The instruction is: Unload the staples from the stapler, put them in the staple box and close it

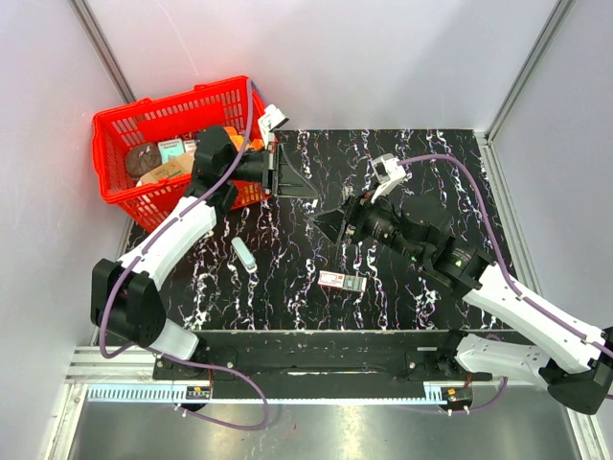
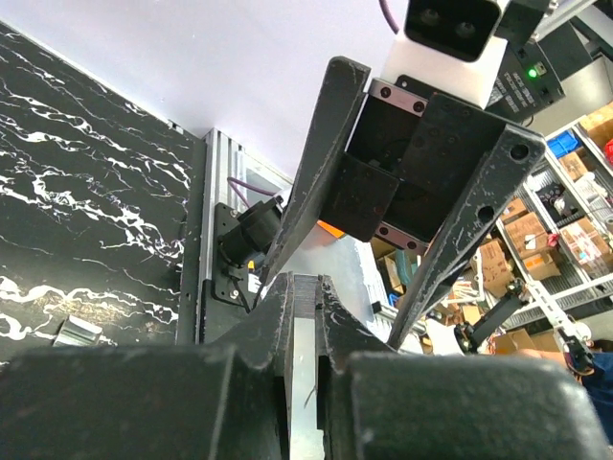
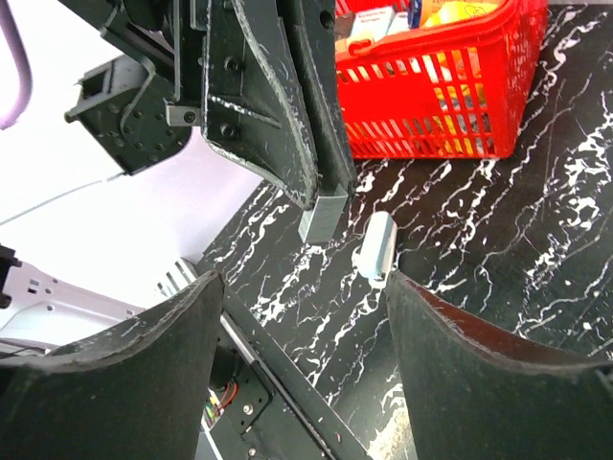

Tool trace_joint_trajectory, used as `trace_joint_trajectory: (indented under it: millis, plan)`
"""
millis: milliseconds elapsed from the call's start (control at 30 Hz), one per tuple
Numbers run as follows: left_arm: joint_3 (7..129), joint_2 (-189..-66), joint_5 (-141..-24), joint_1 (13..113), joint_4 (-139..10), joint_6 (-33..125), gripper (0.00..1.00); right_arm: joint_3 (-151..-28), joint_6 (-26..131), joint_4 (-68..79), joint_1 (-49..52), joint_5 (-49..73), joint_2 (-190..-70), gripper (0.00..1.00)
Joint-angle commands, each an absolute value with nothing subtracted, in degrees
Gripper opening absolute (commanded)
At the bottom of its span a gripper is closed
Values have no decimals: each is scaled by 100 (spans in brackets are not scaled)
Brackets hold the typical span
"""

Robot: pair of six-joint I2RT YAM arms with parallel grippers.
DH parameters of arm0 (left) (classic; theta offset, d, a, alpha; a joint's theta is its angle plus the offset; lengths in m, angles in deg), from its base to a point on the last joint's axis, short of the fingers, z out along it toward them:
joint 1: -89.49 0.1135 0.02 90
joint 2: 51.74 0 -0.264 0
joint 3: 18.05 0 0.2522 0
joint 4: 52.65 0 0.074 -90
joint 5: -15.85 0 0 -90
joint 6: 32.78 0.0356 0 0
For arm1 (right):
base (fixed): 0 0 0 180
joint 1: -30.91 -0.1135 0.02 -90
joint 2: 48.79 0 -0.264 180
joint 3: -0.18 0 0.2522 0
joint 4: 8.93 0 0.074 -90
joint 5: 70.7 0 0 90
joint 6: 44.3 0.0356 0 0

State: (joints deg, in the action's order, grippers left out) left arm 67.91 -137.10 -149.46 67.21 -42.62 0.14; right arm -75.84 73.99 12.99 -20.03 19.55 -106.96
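Staples [image 3: 321, 217] pinched in your left gripper [image 2: 305, 287]; stapler [image 1: 243, 254] lies on table [image 1: 287, 240].
Your right gripper [image 3: 305, 287] stands wide: square it to the strip, then close gently.

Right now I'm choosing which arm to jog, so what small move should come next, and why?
Probably ease the right gripper forward around the small grey strip. It stands open facing the left gripper, which pinches that strip above the table, while the stapler lies apart below.
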Motion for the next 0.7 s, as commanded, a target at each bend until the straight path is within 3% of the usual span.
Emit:
trace_joint_trajectory:
  millis: [0, 400, 667]
  plan:
    - [6690, -13488, -15220, 6743, -2809, -966, 3, -7695, 7329, 773, -1971, 1675, -10662, 73]
    - [6365, -13664, -15413, 6743, -824, -2416, 4, -7739, 7426, 353, -1919, 1341, -10881, 59]
    - [6339, -13708, -15422, 6752, -568, -2592, 4, -7748, 7488, 219, -1875, 1218, -10934, 49]
